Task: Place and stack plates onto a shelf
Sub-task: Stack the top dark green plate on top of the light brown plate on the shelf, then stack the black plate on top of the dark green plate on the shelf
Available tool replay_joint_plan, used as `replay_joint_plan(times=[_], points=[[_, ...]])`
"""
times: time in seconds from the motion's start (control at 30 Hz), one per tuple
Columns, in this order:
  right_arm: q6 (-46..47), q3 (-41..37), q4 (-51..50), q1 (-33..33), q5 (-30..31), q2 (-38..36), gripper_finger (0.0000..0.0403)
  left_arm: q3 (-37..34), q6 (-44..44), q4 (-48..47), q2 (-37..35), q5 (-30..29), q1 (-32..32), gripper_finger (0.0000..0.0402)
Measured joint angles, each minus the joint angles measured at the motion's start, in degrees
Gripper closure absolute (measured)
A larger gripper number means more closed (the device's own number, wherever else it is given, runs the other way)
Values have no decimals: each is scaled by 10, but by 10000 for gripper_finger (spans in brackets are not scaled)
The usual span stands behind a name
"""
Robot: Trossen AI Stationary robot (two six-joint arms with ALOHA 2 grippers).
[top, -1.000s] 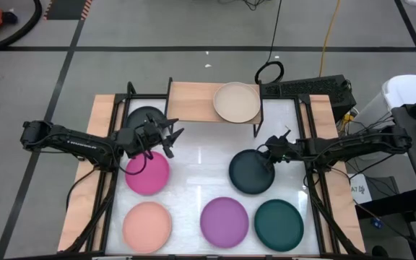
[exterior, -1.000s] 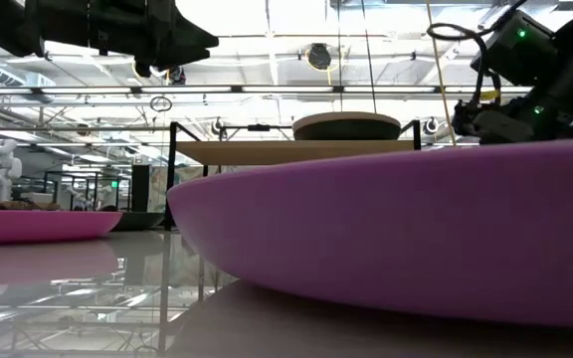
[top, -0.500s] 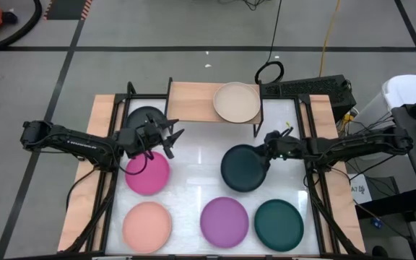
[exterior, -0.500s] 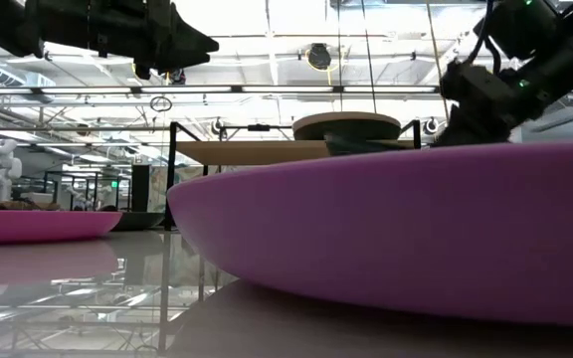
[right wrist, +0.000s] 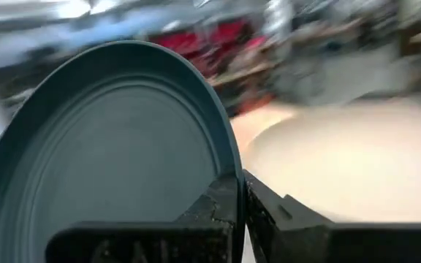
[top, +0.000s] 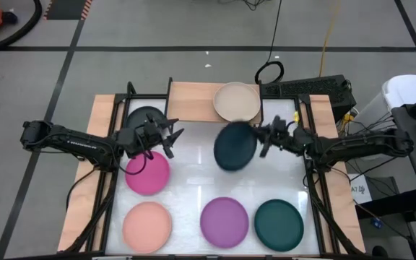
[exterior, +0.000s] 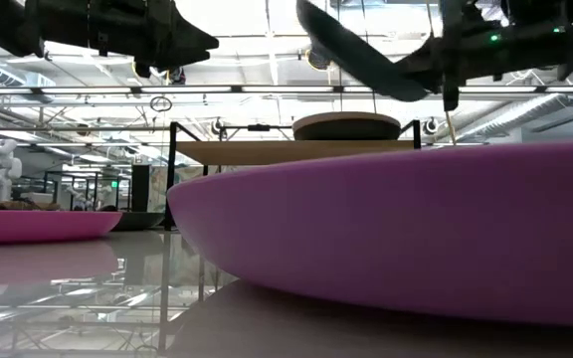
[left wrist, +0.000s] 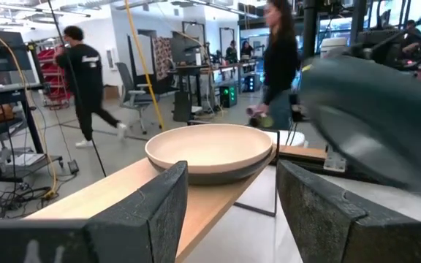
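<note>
I am counting seven plates in the high view. My right gripper (top: pixel 261 137) is pinching the rim of one dark teal plate (top: pixel 235 146) and holding it tilted in the air, just in front of the shelf (top: pixel 192 101). On the right half of the shelf one beige plate (top: pixel 237 102) is lying. A charcoal plate (top: pixel 143 116) is resting on the table (top: pixel 197 177) at the far left, beside the shelf. On the table I am also seeing one magenta plate (top: pixel 147 173), one salmon pink plate (top: pixel 147 223), one purple plate (top: pixel 224 219) and a second dark teal plate (top: pixel 279 224), all apart from each other.

My left gripper (top: pixel 166 136) is hovering with its fingers wide apart, between the charcoal plate and the magenta one, holding nothing.

In the room behind the table, several persons are showing in my left wrist view, one in dark clothes (left wrist: pixel 85 84) and another (left wrist: pixel 277 62) standing behind the shelf.
</note>
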Motion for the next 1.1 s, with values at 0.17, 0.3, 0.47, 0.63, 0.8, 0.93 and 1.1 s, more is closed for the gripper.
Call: replay_joint_plan(times=[0.17,0.3,0.47,0.63,0.8,0.93,1.1], points=[[-18,45,-25,-89,40,0,403,0,-1,6,0,0,0,188],[-14,111,-118,-154,4,10,403,0,0,30,0,0,0,188],[-16,178,-206,-220,-29,40,403,0,0,72,0,0,1,188],[24,189,-207,-271,-39,75,403,0,0,87,0,0,1,188],[69,189,-212,-303,-65,124,403,0,0,98,0,0,1,188],[73,189,-204,-308,-89,160,390,0,0,97,0,0,1,188],[70,189,-179,-309,-93,180,348,0,-2,95,0,0,1,188]])
